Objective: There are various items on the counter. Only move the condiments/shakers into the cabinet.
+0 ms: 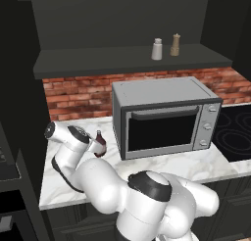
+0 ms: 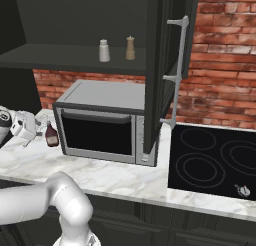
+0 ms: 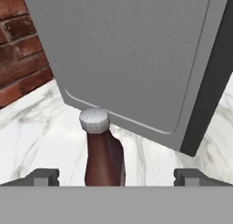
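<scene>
Right now my gripper [image 3: 116,176] stands spread wide, one fingertip [image 3: 43,176] on each side of the dark red-brown bottle [image 3: 104,159], gripping nothing. That bottle stands upright on the marble counter [image 1: 162,167], just beside the left wall of the grey microwave [image 1: 166,118], its pale cap [image 3: 94,119] facing my hand camera. Up on the dark cabinet's shelf [image 1: 98,59], the pale grey shaker [image 1: 157,49] and the wooden pepper mill [image 1: 175,45] stand side by side. No label or writing is readable on any of them.
</scene>
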You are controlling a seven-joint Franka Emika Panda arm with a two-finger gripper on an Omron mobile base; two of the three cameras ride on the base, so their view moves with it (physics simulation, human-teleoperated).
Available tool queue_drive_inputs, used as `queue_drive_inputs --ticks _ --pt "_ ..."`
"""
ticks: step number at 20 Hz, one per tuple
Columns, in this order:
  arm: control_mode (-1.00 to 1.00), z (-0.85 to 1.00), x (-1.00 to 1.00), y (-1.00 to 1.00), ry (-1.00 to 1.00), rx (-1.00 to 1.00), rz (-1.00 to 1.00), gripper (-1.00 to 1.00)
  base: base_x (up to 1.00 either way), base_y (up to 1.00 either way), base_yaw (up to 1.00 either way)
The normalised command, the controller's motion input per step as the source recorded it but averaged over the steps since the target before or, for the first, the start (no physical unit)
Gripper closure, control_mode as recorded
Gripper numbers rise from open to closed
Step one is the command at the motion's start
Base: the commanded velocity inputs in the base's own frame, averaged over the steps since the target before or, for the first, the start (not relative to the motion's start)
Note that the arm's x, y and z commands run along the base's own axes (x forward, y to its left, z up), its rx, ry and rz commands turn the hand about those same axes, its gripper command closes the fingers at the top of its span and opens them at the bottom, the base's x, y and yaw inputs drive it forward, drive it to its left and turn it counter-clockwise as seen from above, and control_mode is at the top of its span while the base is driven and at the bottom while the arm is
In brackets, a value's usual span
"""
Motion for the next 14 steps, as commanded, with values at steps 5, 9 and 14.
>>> queue_drive_inputs --ticks 5,9,14 --pt "-1.00 -0.13 0.22 0.00 0.00 0.00 0.00 -1.00 0.00 0.00 0.00" --pt "-1.00 -0.10 0.14 0.00 0.00 0.00 0.00 -1.00 0.00 0.00 0.00" --pt "-1.00 -0.09 0.00 -0.09 0.00 -0.01 0.00 -1.00 0.00 0.00 0.00"
